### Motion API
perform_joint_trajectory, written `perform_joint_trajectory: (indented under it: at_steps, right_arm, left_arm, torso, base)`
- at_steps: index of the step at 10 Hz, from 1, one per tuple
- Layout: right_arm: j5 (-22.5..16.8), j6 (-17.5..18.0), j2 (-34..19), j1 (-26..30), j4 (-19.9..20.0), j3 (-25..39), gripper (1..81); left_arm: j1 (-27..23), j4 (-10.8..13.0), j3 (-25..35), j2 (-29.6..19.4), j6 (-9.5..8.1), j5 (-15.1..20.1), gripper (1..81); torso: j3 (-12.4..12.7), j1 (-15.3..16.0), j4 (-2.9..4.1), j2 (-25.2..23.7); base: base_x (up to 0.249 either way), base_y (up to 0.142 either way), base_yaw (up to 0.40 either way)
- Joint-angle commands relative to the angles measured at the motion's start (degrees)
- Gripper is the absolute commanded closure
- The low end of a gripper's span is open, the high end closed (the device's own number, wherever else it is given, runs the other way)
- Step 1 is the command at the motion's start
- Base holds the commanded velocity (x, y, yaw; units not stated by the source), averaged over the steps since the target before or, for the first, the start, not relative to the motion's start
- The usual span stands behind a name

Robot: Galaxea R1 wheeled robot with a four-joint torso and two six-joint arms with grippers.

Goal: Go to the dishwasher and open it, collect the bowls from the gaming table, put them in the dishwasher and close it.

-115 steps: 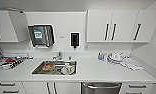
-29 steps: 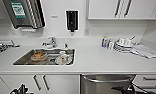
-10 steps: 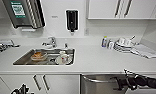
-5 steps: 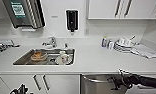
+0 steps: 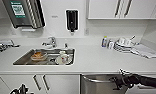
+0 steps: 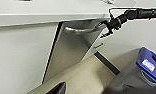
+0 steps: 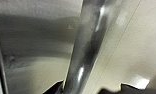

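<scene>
The dishwasher [image 5: 99,86] sits under the white counter, with a stainless-steel front and a bar handle [image 6: 79,30]. In the left wrist view its door [image 6: 71,50] leans out a little at the top. My right gripper [image 5: 117,82] reaches in from the right and is at the right end of the handle [image 6: 107,26]. The bar [image 7: 86,50] runs close between its dark fingers. My left gripper [image 5: 20,90] hangs low in front of the white cabinet doors. The gaming table is out of view.
A steel sink [image 5: 24,60] holding dishes is set in the counter to the left of the dishwasher. White dishes and cups [image 5: 124,43] are stacked at the back right. White cabinet doors [image 5: 59,83] flank the dishwasher. A blue part [image 6: 150,65] lies low near my base.
My right arm has come in from the right and moved left to the dishwasher handle. The camera has drawn closer to the counter since the earliest frame.
</scene>
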Motion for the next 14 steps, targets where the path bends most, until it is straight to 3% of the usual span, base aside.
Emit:
perform_joint_trajectory:
  at_steps: [1,9,14]
  right_arm:
    - [-4.97,0.32,-0.17,8.30,-2.59,-0.89,1.0]
    - [-9.90,1.11,1.59,6.10,-8.40,-4.15,1.0]
    - [-10.08,1.11,-4.91,4.17,-11.83,1.21,1.0]
  left_arm:
    - [-4.89,0.08,1.05,-1.46,0.05,0.56,1.0]
    - [-4.89,-0.44,-0.53,0.04,-0.13,0.65,1.0]
    - [-4.89,-0.44,-0.53,0.65,-0.22,0.65,1.0]
  torso:
    - [0.00,0.00,0.00,0.00]
    - [-0.02,0.02,0.00,0.00]
    - [-0.02,0.04,0.00,0.00]
  base:
    - [0.000,0.000,0.000]
    - [0.000,0.000,0.000]
    - [0.000,0.000,0.000]
